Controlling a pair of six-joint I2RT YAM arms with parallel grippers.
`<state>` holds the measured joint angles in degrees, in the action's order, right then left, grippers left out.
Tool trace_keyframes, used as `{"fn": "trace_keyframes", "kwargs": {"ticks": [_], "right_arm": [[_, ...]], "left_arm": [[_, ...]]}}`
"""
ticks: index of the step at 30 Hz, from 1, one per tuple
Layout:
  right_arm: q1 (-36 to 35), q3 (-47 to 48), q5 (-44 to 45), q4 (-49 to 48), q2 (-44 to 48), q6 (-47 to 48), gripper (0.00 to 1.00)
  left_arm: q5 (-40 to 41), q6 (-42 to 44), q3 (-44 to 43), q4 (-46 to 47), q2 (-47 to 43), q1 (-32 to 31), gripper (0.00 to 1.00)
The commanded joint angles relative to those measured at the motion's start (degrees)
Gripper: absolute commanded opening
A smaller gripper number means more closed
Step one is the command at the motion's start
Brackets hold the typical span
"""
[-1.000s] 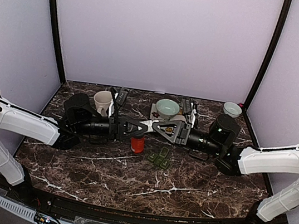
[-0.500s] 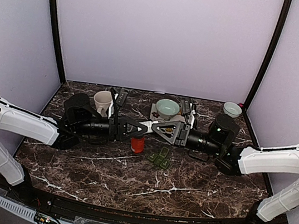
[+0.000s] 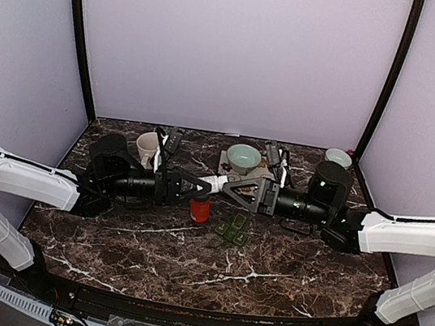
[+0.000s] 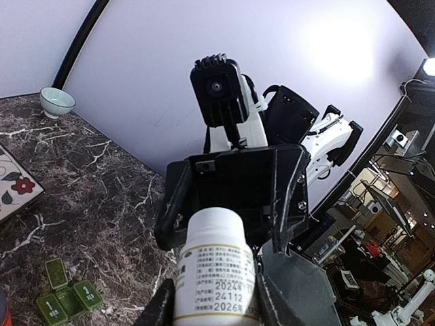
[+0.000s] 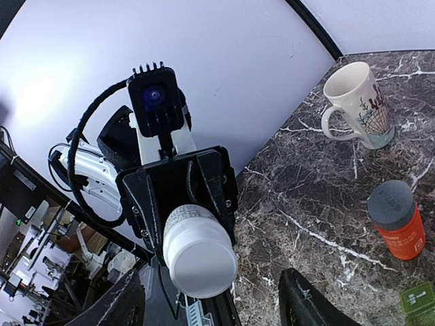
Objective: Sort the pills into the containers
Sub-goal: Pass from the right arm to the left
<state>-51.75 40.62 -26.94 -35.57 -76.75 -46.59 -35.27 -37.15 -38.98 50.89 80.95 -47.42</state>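
A white pill bottle [image 3: 213, 182] hangs level above the table, and my left gripper [image 3: 196, 184] is shut on its labelled body [image 4: 216, 272]. Its white cap [image 5: 200, 258] points at my right gripper [image 3: 232, 188], which is open, its fingers [image 5: 122, 305] spread wide and clear of the cap. In the left wrist view the right gripper [image 4: 234, 197] faces me just beyond the cap. The containers, a small dark green pill-box strip [image 3: 232, 231], lie on the marble below and to the right of the bottle. No loose pills are in view.
An orange bottle with a grey cap [image 3: 201, 209] stands just under the grippers. A beige mug [image 3: 148, 149] is at the back left. One pale green bowl [image 3: 244, 157] sits on a tile at the back centre, and a smaller bowl [image 3: 338, 157] is at the back right.
My right gripper has opened its jaws off the bottle's cap. The left gripper keeps its hold on the bottle.
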Motion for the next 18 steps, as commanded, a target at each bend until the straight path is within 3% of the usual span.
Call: {"fn": "trace_keyframes", "kwargs": {"ticks": [1, 6, 11, 15, 18], "right_arm": [[-0.6, 2.4, 2.2, 6.2, 3.1, 6.2, 0.68], [-1.8, 5.7, 14.6, 19.6, 7.1, 19.2, 0.66], [-2.0, 10.1, 26.7, 25.5, 7.9, 31.2, 0.64], [-2.0, 11.9, 36.0, 22.8, 5.9, 36.9, 0.54], [-1.2, 12.1, 36.0, 16.9, 5.1, 36.8, 0.46]], "left_arm": [[-0.2, 2.0, 1.0, -1.2, -3.0, 1.0, 0.10], [-0.9, 3.5, 1.0, -4.8, -5.4, 2.2, 0.05], [-2.5, 4.8, 0.4, -8.7, -6.7, 3.3, 0.00], [-4.9, 5.1, -0.4, -10.1, -6.6, 4.0, 0.00], [-6.7, 5.5, -1.3, -11.8, -6.4, 4.2, 0.00]]}}
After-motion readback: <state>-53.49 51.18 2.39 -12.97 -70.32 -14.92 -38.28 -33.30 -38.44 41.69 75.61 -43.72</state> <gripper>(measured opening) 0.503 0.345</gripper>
